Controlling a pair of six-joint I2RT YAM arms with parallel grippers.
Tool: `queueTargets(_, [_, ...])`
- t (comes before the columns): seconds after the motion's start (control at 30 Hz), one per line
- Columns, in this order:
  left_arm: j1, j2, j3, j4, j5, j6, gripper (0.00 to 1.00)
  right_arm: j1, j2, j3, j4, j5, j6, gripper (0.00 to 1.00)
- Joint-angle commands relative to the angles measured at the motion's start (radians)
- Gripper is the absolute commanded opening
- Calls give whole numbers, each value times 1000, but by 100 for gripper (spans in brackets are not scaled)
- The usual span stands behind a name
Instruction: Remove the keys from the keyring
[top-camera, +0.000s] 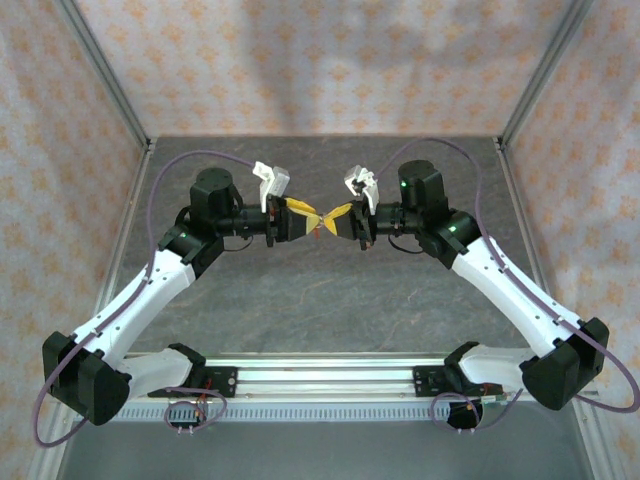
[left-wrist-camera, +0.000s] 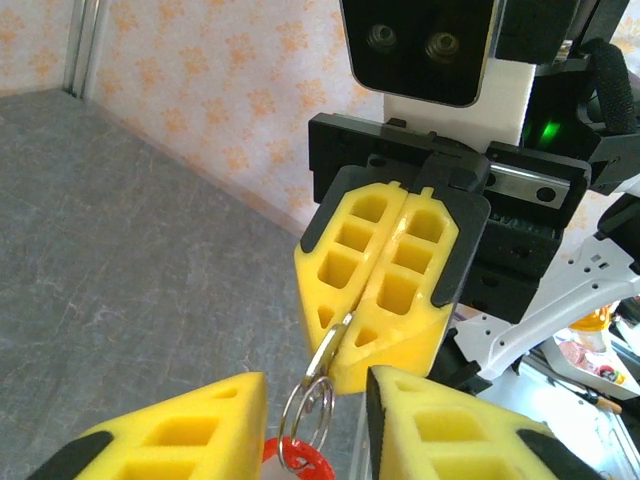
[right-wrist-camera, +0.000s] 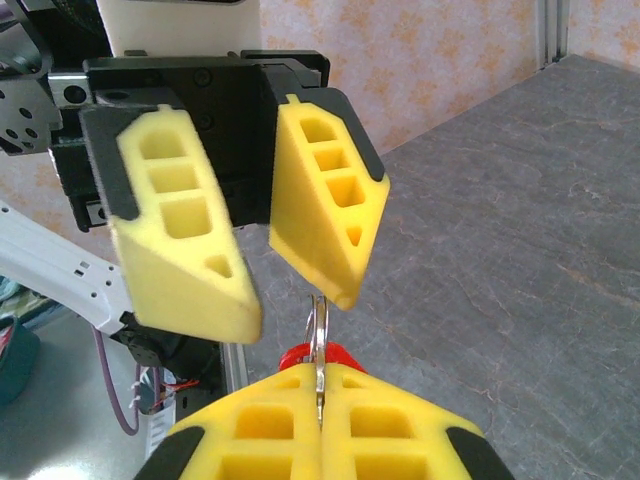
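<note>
Both arms meet in mid-air above the table. My right gripper (right-wrist-camera: 320, 372) is shut on a flat silver key (left-wrist-camera: 338, 340). The key hangs on the wire keyring (left-wrist-camera: 305, 415), and a red plastic piece (left-wrist-camera: 303, 460) sits on the ring's far end. My left gripper (left-wrist-camera: 317, 380) stands open with the keyring in the gap between its yellow fingers (left-wrist-camera: 170, 430), which do not visibly press on it. From above, the left gripper (top-camera: 303, 212) and right gripper (top-camera: 338, 212) are tip to tip, with the ring (top-camera: 320, 220) between them.
A grey stone-patterned tabletop (top-camera: 330, 300) lies below the grippers. Patterned walls and metal frame posts (top-camera: 105, 75) close off the back and sides. The arm bases and a rail (top-camera: 320, 378) run along the near edge.
</note>
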Motion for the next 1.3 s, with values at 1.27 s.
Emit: queueTargets(1.27, [26, -75, -82, 237, -56, -144, 34, -4, -104, -50, 119, 66, 56, 0])
